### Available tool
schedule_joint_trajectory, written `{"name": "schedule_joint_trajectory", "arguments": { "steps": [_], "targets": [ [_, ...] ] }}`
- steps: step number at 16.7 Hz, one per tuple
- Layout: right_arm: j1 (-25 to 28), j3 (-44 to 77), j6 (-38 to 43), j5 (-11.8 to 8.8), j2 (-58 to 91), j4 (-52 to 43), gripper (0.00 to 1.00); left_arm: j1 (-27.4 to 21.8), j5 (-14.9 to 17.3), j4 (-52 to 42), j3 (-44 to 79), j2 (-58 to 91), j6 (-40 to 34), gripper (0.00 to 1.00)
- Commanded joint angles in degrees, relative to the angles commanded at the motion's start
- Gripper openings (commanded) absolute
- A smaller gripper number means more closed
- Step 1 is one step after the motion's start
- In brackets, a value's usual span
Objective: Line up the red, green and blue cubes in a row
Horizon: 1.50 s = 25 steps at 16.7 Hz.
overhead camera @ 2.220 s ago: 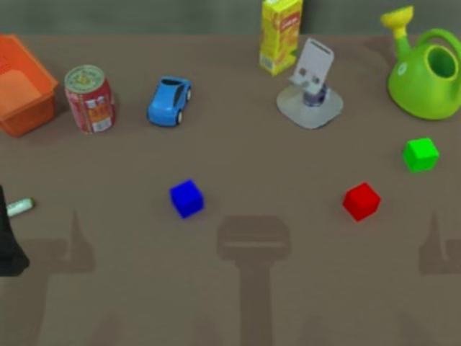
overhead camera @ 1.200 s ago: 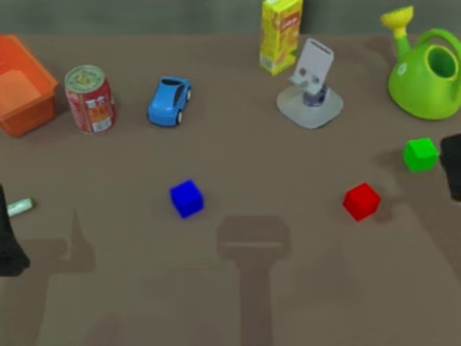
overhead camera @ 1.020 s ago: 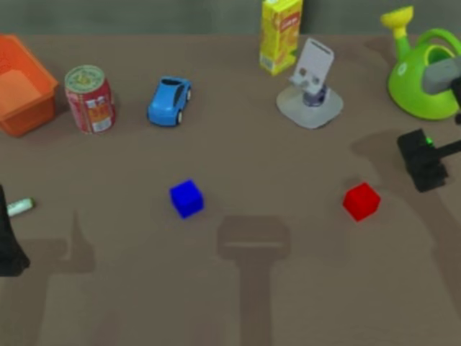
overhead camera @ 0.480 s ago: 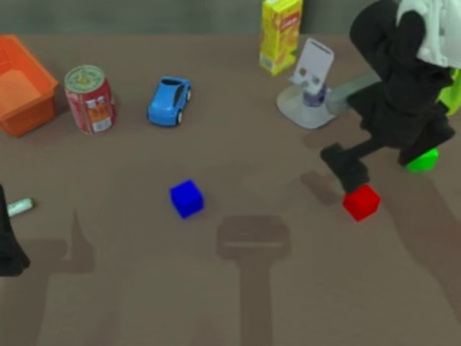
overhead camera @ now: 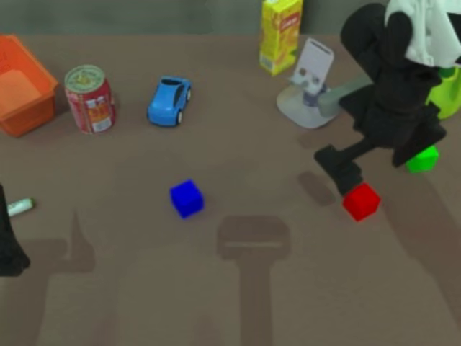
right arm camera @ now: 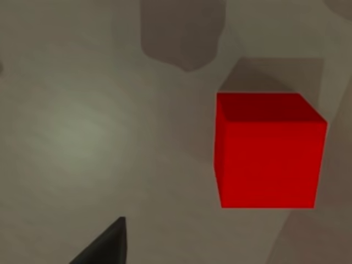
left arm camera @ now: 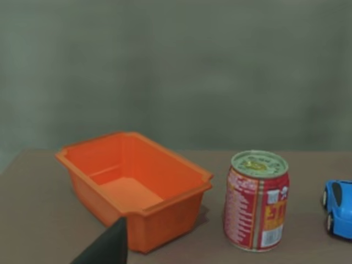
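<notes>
Right gripper (overhead camera: 344,176) hovers just behind the red cube (overhead camera: 361,201), fingers' state unclear; green cube (overhead camera: 422,158) lies to its right, blue cube (overhead camera: 186,198) well left.

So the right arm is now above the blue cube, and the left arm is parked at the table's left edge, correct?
Not quite: the right gripper is by the red cube, not the blue cube, as the top view shows. The left arm is parked at the left edge.

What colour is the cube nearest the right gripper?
Red cube, clearest in the right wrist view.
</notes>
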Motion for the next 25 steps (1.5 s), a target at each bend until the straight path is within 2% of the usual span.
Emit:
{"name": "schedule_joint_trajectory", "arguments": {
  "steps": [8,14,25],
  "targets": [
    [0.33,-8.28,0.12,0.05,6.65,15.12,1.0,0.0,0.0,0.0,0.0,0.0,0.0,1.0],
    [0.37,-9.38,0.17,0.06,7.66,16.97,1.0,0.0,0.0,0.0,0.0,0.0,0.0,1.0],
    [0.37,-9.38,0.17,0.06,7.66,16.97,0.17,0.0,0.0,0.0,0.0,0.0,0.0,1.0]
  ]
}}
